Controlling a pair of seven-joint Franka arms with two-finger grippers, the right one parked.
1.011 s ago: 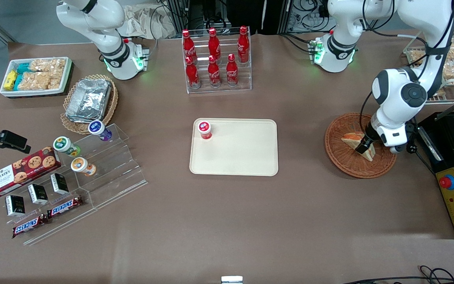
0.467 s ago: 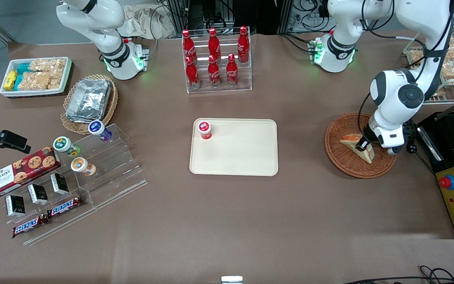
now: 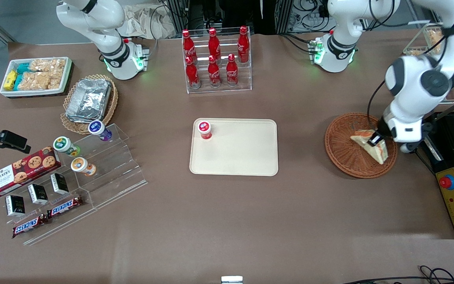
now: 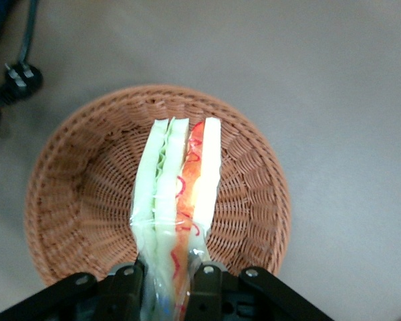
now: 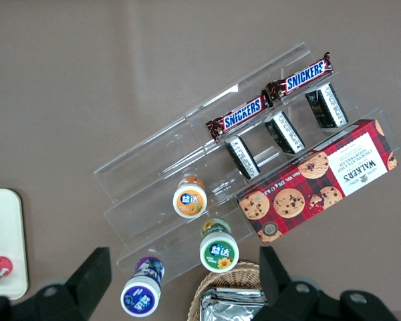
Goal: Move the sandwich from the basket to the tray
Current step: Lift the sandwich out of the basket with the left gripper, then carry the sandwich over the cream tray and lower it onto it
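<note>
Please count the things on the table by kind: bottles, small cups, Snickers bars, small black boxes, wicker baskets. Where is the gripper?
Red bottles: 6
Small cups: 4
Snickers bars: 2
Small black boxes: 3
Wicker baskets: 2
Total: 17
The gripper is over the reddish basket, fingers shut on the sandwich.

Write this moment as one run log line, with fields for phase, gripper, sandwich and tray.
phase: lift from basket | gripper: shut on sandwich, above basket | sandwich: held, not yet over tray | tray: holds one small red-capped bottle
</note>
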